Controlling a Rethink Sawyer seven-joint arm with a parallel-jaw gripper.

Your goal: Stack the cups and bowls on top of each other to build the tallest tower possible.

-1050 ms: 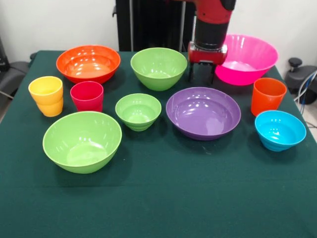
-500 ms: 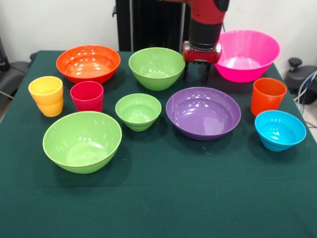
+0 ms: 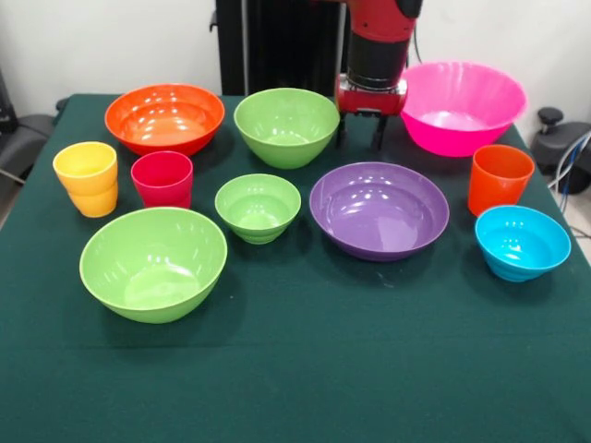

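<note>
Nearest the camera, a large green bowl (image 3: 152, 263) sits on the table (image 3: 305, 369). Behind it, in a loose row, stand the yellow cup (image 3: 87, 178), the red cup (image 3: 162, 179), a small green bowl (image 3: 258, 207), the purple bowl (image 3: 379, 209), the blue bowl (image 3: 522, 242) and the orange cup (image 3: 500, 179). The yellow and red cups stand just beside each other; every other piece is apart from its neighbours. At the far side rest the orange bowl (image 3: 164, 118), a second large green bowl (image 3: 286, 126) and the pink bowl (image 3: 462, 107). No tower exists yet; nothing is stacked. The gripper (image 3: 360, 138) hangs between the far green bowl and the pink bowl, its two fingers spread and holding nothing. All pieces appear to be light, stiff, glossy plastic, so they are likely to slip in a pinch and slide on the cloth if nudged. A bowl is best taken by its rim wall, one finger inside and one outside; a cup is best taken across its upper wall. The arm's upper part is cut off by the top edge, and the gripper body overlaps the pink bowl's left edge in the view. Whether the fingertips touch the table cannot be determined.
</note>
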